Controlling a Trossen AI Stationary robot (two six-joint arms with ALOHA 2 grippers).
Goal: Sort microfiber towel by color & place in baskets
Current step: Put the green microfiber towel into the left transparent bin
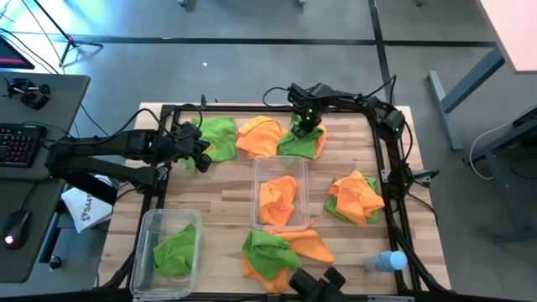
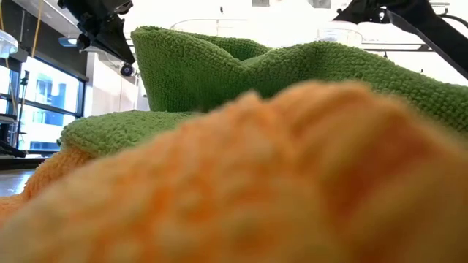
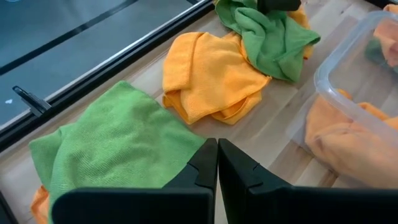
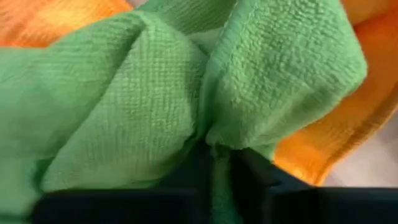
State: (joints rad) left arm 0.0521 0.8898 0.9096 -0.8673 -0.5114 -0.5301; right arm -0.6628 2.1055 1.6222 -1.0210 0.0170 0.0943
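Observation:
In the high view, my right gripper (image 1: 306, 124) is at the table's far edge, shut on a green towel (image 1: 295, 143) that lies over an orange towel (image 1: 319, 144). My left gripper (image 1: 200, 155) is shut beside another green towel (image 1: 218, 137) at far left. In the left wrist view its fingers (image 3: 217, 152) stand at that towel's edge (image 3: 124, 143); I cannot tell whether they touch. The middle basket (image 1: 256, 197) holds orange towels. The near-left basket (image 1: 149, 226) holds a green one (image 1: 176, 249). My right gripper (image 4: 217, 165) pinches a bunched fold of the green towel (image 4: 214, 140) between its two fingers, coming from above and pointing down. Several layers gather at the fingers. The rest of the towel spreads out over the orange towel (image 4: 329, 143) beneath it.
An orange towel (image 1: 258, 134) lies between the two grippers. A mixed orange and green pile (image 1: 357, 197) sits at the right, another (image 1: 277, 252) at the near edge. A clear bottle (image 1: 384, 262) lies near right. The low view is blocked by towels (image 2: 292, 183).

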